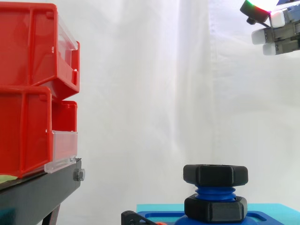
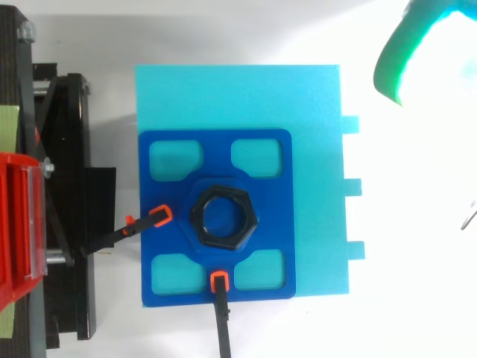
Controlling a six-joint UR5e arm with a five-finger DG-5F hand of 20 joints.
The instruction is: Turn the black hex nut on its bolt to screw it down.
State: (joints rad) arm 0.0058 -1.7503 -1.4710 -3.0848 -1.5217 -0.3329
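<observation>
- My hand point(image 1: 281, 33) hangs high above the bolt point(image 1: 214, 192) and off to its right in the side view, well clear of it.
- My fingers are spread and fairly straight. Their white pads point(image 1: 259, 36) are stacked one over another and point toward the bolt's side, with nothing held between them.
- A light on my hand glows green and red above the fingers. From above it shows as a green glow point(image 2: 406, 52), far from the bolt toward the upper right.
- The black hex nut point(image 1: 215, 174) sits at the top of the bolt, level and untouched.
- Blue thread shows below it, between it and a second black nut point(image 1: 215, 208) lower on the same bolt.
- From above, the hex nut point(image 2: 222, 218) rings the bolt at the middle of a dark blue plate point(image 2: 279, 216).
- That plate lies on a cyan block point(image 2: 313, 112).
- Two orange-tipped clamps grip the plate close to the bolt, one point(image 2: 160, 216) on its left and one point(image 2: 218, 280) on its near side.
- Red bins point(image 1: 28, 89) on a black stand point(image 1: 42, 192) stand well left of the bolt.
</observation>
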